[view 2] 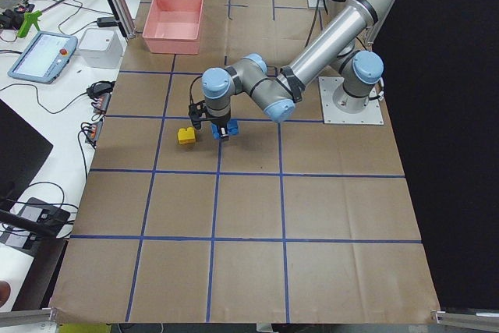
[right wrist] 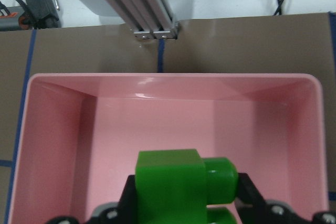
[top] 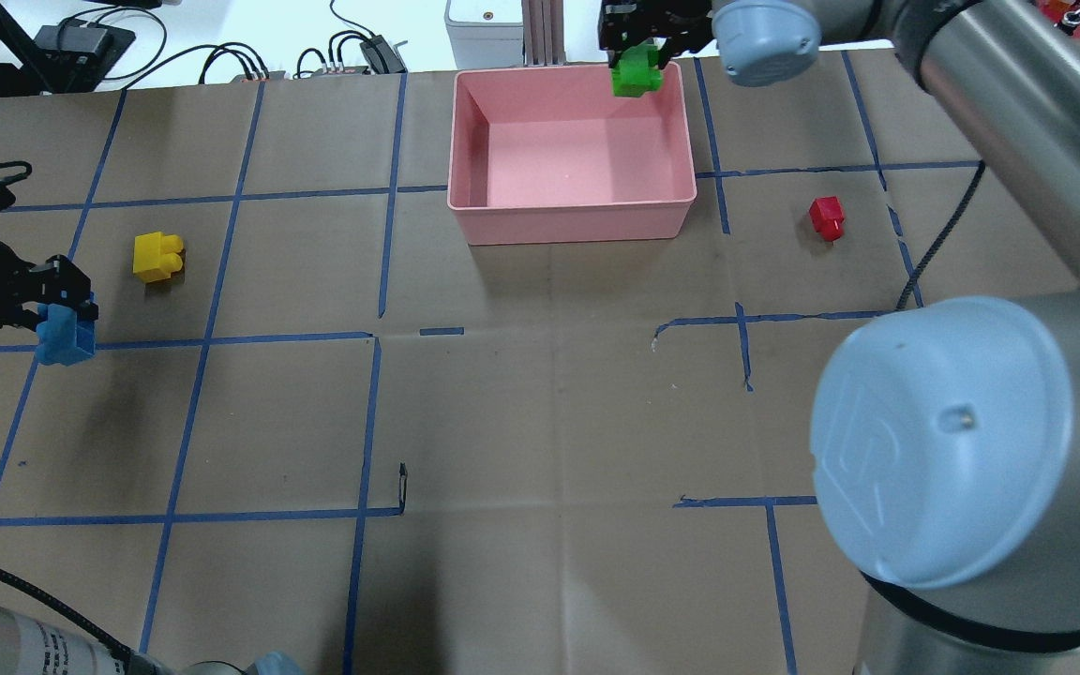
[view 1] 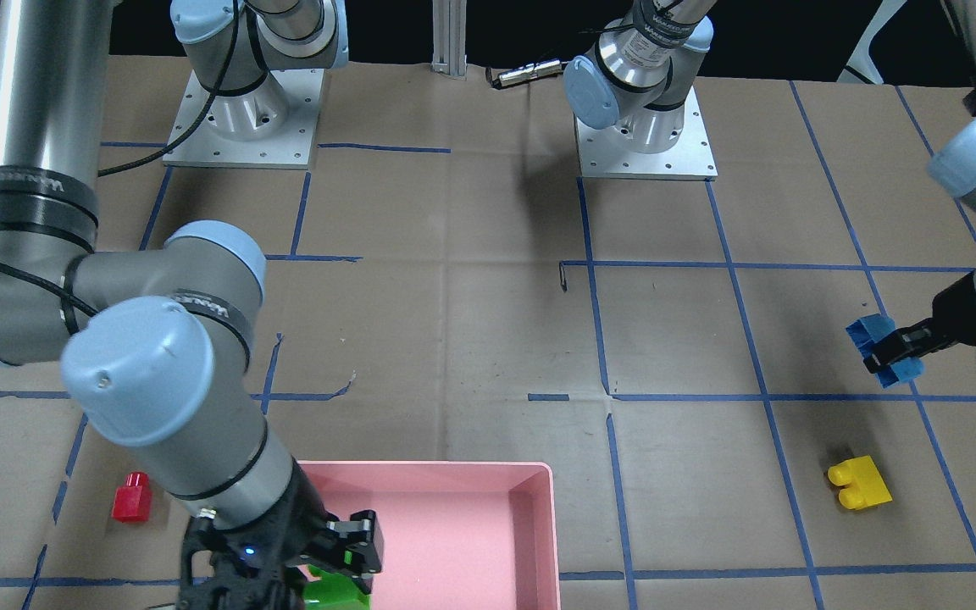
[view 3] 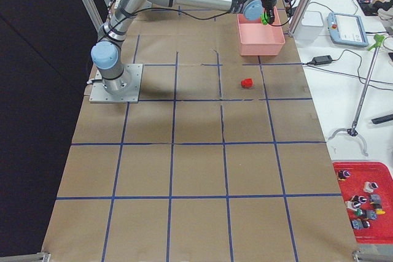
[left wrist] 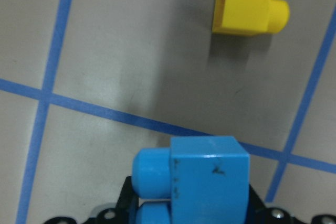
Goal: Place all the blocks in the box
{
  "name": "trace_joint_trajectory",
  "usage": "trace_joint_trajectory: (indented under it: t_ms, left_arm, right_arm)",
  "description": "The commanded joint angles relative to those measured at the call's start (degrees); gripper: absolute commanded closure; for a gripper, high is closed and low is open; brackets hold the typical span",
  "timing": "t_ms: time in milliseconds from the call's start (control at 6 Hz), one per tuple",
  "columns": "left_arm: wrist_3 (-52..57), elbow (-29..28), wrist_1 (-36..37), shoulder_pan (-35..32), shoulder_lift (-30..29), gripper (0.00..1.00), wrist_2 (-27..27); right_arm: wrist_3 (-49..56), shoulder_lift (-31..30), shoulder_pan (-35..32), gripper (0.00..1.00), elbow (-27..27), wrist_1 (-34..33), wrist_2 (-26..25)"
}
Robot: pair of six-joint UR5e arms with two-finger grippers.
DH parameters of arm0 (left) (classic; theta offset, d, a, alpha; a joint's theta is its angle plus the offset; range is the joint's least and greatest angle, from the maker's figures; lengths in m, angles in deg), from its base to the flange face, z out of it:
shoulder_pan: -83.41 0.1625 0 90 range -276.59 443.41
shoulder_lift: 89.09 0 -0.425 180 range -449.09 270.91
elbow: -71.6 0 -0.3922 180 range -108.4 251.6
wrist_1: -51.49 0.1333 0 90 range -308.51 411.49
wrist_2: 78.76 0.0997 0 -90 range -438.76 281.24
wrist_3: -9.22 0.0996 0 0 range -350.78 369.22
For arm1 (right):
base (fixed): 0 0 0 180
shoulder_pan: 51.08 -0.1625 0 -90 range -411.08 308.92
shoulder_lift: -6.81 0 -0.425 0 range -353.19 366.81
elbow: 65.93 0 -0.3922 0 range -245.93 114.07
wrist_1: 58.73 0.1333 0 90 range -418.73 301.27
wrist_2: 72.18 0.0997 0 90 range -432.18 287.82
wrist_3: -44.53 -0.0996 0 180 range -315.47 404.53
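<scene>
Zero boxed: you can see no block lying inside the shallow pink plastic box (top: 574, 221), which sits at the far edge of the brown paper-covered worktop (top: 540, 422).
Green two-stud plastic brick (top: 637, 72): it hangs over the box's far right corner, above the floor and not yet let go.
Right fingers (right wrist: 251, 199): they pinch the green brick from both sides, and the wrist view looks straight down past it into the pink interior.
Light blue plastic brick (view 1: 871, 329): it is far out on your robot's left side, well apart from the box, and its shadow on the worktop suggests it is lifted clear.
Left fingers (view 1: 907, 339): they are clamped across the blue brick.
Yellow two-stud plastic brick (top: 157, 256): it lies free on the worktop near the blue one, untouched.
Red single-stud plastic brick (top: 825, 217): it sits alone on the worktop to the right of the box, near it but outside.
Progress: early, by my reading. One brick is a release away from done, one is in hand with a long carry ahead, and two are still to be picked up.
</scene>
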Motion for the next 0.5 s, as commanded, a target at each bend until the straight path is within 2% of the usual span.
trace_joint_trajectory:
  t_ms: [0, 167, 333]
  left_arm:
    - [0.2, -13.2, -13.5, -3.4, -1.1, 0.68, -0.2]
    - [1.7, -17.8, -16.0, -8.5, -2.5, 0.68, -0.2]
    - [1.7, -22.1, -18.4, -13.3, -3.9, 0.68, -0.5]
  right_arm:
    - [-5.0, 4.2, -2.8, 0.54, -3.6, 0.0, 1.5]
    - [-4.5, 4.3, -2.8, 0.01, -3.6, 0.0, 0.8]
    - [-4.5, 4.3, -2.8, 0.0, -3.5, 0.0, 0.5]
